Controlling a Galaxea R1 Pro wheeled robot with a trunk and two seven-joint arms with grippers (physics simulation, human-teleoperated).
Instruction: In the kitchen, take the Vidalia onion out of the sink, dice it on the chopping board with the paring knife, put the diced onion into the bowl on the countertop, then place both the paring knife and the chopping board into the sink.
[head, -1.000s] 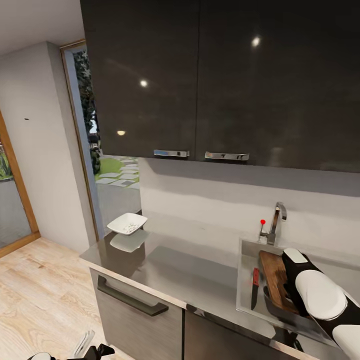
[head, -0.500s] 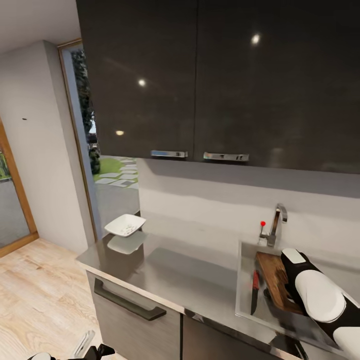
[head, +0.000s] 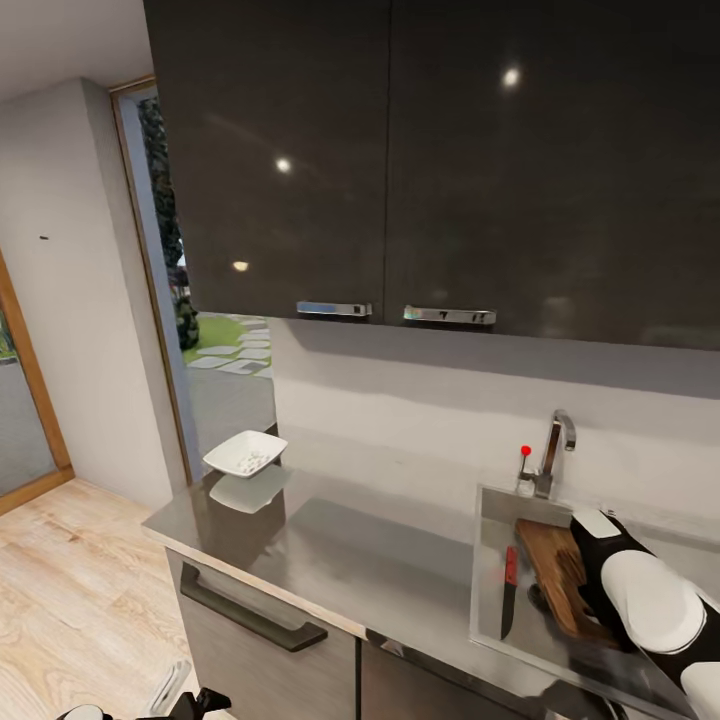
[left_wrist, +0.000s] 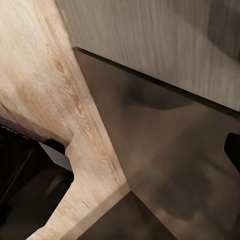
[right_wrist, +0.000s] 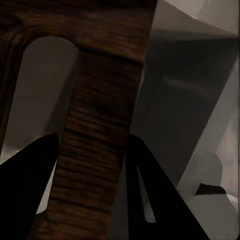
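Lower right, over sink (head: 490, 560) | right hand (right_wrist: 92, 200) clamped on chopping board (head: 560, 575), paring knife (head: 509, 592) already inside | next: lower, release | left hand state unclear.

We list: sink (head: 490, 600) set into the tabletop (head: 380, 560) at its right end, tap (head: 555, 450) behind it, paring knife (head: 509, 592) inside it left of the chopping board (head: 555, 575), bowl (head: 245, 455) well apart at the tabletop's far left, wall cabinets (head: 400, 160) above.
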